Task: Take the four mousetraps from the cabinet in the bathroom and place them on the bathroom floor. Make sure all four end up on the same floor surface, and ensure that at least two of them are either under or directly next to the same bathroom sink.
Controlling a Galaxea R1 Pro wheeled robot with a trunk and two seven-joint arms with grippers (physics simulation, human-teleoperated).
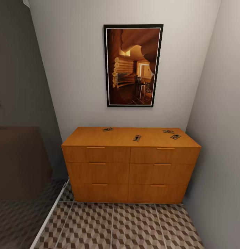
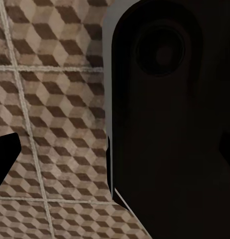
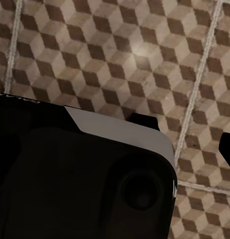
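The orange-brown cabinet (image 1: 130,166) stands against the back wall in the head view, all its drawers closed. Several mousetraps lie on its top: one at the left (image 1: 107,129), one in the middle (image 1: 136,138), and two close together at the right (image 1: 168,131) (image 1: 175,136). The cube-patterned bathroom floor (image 1: 133,224) stretches in front of it. My left gripper (image 2: 115,154) and right gripper (image 3: 187,134) hang over the floor tiles (image 3: 120,55) beside my dark body, fingers apart and holding nothing. The sink is out of view.
A framed picture (image 1: 133,65) hangs above the cabinet. A grey wall (image 1: 220,138) closes in on the right. At the left a white floor strip (image 1: 50,218) borders a dim area.
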